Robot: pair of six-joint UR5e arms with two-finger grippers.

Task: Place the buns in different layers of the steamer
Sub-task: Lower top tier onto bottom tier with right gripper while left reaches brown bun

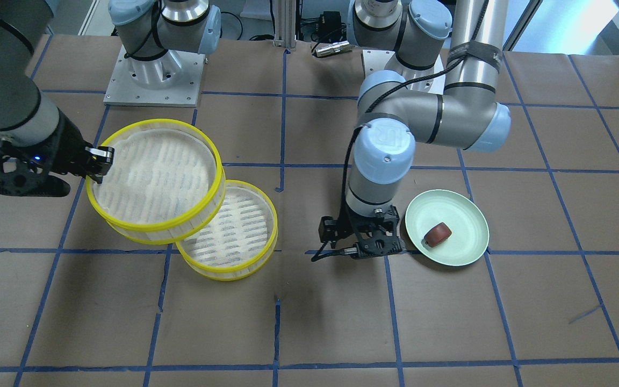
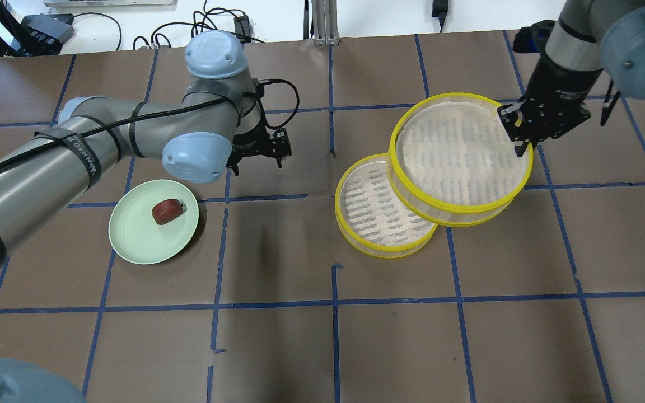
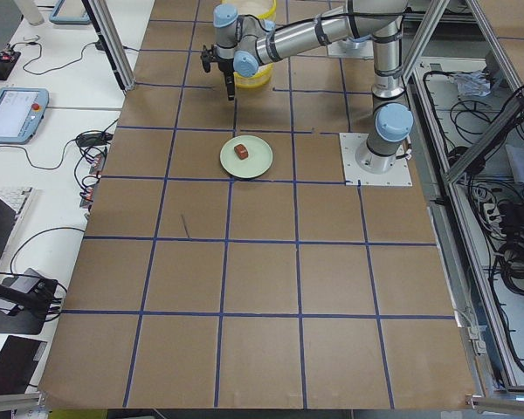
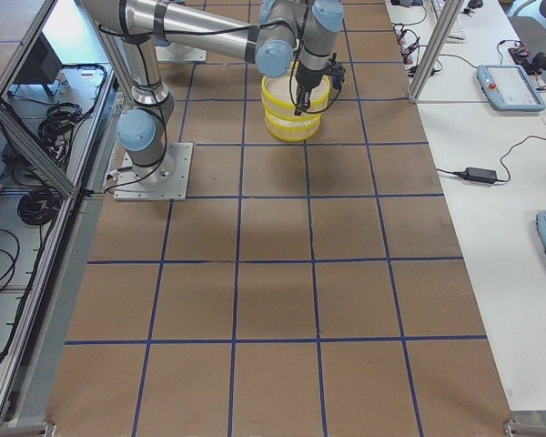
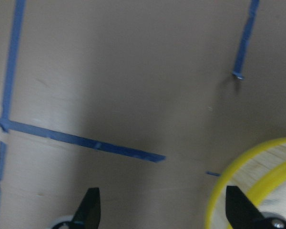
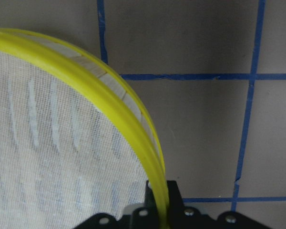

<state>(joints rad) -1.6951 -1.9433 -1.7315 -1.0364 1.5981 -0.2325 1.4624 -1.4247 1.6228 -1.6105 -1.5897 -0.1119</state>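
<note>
Upper steamer tray [image 2: 459,148] is clamped in right jaws; left jaws gape wide, empty.

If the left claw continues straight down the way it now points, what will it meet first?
The left claw would probably meet bare table, between the green plate and lower steamer tray; nothing lies under its open fingers.

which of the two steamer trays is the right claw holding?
The upper yellow-rimmed mesh steamer tray: right claw pinches its rim, and it overlaps the lower yellow-rimmed tray, which no claw touches.
</note>
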